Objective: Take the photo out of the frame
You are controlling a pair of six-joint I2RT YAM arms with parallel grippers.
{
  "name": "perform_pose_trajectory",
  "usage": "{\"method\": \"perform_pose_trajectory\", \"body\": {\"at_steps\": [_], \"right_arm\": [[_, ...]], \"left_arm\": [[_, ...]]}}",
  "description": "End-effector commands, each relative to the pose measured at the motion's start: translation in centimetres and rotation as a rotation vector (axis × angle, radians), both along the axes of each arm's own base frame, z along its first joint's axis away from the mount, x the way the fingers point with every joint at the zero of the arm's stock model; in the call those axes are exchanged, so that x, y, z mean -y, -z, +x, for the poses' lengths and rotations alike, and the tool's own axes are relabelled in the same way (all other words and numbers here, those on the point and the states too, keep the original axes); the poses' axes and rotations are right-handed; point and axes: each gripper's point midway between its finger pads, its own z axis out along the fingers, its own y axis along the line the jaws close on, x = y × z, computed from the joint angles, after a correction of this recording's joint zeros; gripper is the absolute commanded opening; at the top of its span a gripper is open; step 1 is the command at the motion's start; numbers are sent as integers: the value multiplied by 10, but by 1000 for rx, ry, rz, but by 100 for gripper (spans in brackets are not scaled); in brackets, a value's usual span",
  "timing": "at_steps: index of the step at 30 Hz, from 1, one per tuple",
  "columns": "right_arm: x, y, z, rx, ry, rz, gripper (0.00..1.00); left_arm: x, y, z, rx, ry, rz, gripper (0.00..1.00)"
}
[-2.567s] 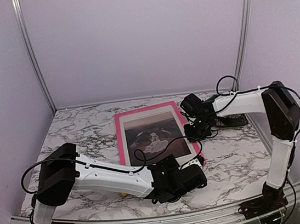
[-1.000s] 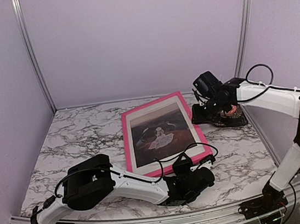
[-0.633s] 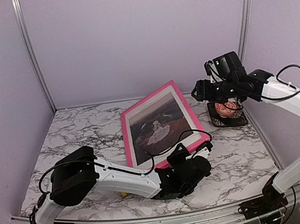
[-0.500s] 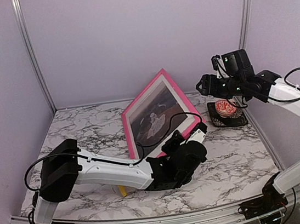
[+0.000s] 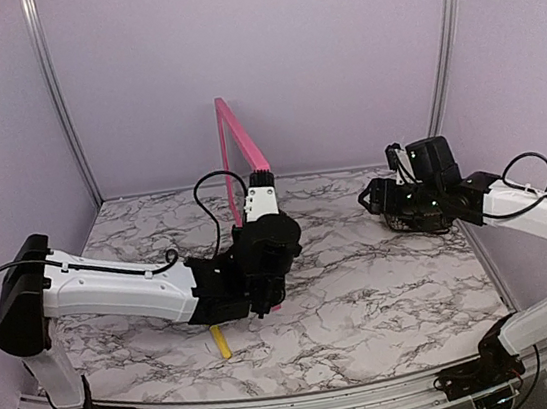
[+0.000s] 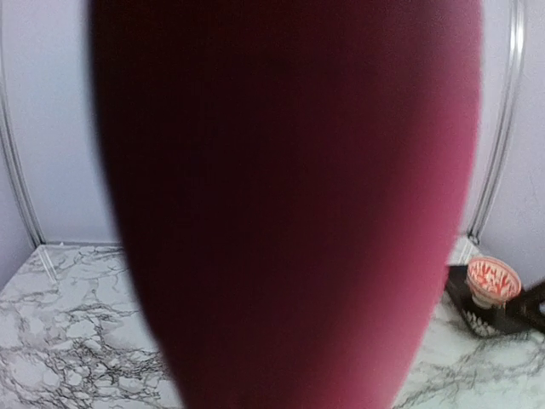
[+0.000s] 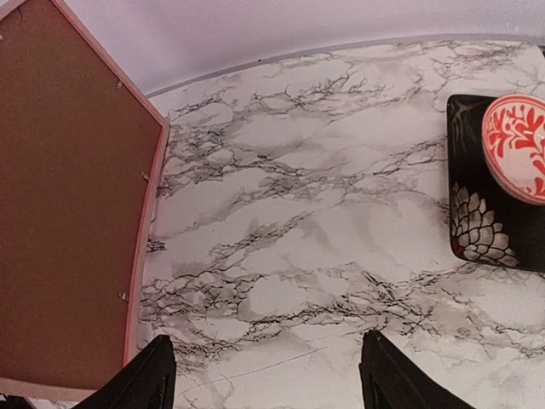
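1. From above, you are seeing the frame (image 5: 237,147) standing upright on its edge on the table (image 5: 384,281). The left gripper (image 5: 263,297) is clamping its upper part, and the right gripper (image 5: 369,198) is hovering well apart to the right.
2. At the left wrist, the frame (image 6: 289,204) is blurring pink right against the lens.
3. At the right wrist, the fingers (image 7: 153,379) are spread around nothing, and the backing board (image 7: 68,204) is facing them from the left.

Top camera is looking down over the table (image 5: 384,281); left wrist is crowding the frame (image 6: 289,213); right wrist is viewing its back.
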Motion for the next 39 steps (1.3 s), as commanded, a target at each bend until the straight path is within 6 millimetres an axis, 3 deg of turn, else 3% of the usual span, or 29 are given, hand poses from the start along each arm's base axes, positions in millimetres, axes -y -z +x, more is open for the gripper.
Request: {"method": "perform_pose_trajectory", "body": {"at_steps": [1,7,17,22,27,33,39], "right_arm": [[-14,12,-1,-1,-51,78,72],[-15,38,-5,-38,-69,60,72],[-19,69,2,-67,-85,27,72],[-10,97,17,-131,-24,-44,72],[-8,114,28,-164,-1,-38,78],[-1,120,30,-155,22,-46,95],[-16,135,59,-187,-26,-44,94]], "left_arm": [[-4,13,16,-180,114,-527,0],[-30,56,31,-387,124,-769,0],[-19,136,12,-721,116,-1025,0],[-25,150,6,-721,20,-1110,0],[-30,167,0,-743,-59,-1184,0],[-43,167,-6,-706,-95,-1202,0],[-31,174,-18,-773,-77,-1211,22]]}}
